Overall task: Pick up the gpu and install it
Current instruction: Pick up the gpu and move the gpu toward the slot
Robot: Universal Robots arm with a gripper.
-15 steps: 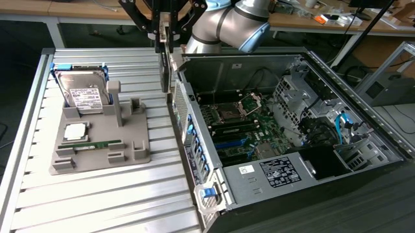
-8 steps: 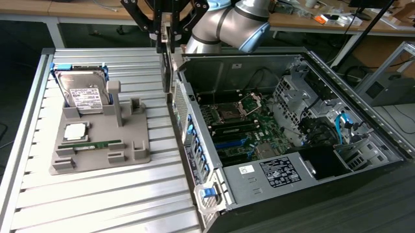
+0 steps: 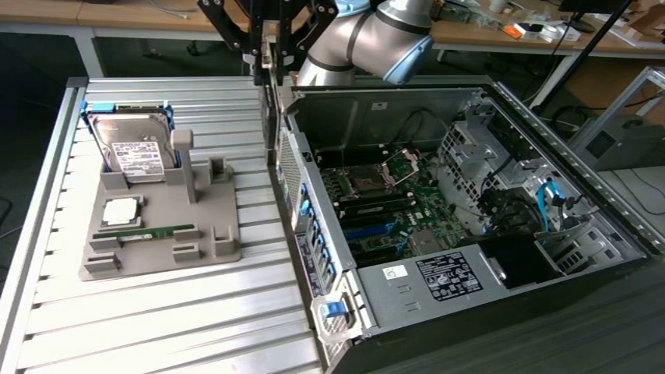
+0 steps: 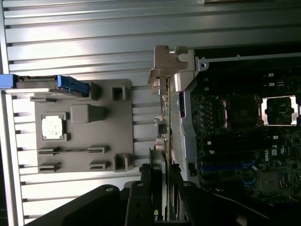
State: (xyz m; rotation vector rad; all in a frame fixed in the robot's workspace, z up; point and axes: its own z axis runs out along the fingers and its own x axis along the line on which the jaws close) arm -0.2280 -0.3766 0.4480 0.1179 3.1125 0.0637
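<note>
Pick is done, install isn't. gripper sits at the upper middle of the exterior frame, its jaws partly closed and clamped on the gpu, which hangs below them edge-on to the camera. The card is in the air, over the gap between the grey holder and the near wall of the open computer case, just beside that wall and clear of the worktop. It's not inside the case yet, and the motherboard looks to have no card seated in its blue slot, so moving it over the board, lining it up and seating it are all left. In the wrist view the gpu reads as a thin dark board seen on edge, running out from between the jaws of the gripper, with a silvery stepped bracket at its far end. The holder at centre left of the exterior frame carries the hard drive, a square chip and the green memory stick.
</note>
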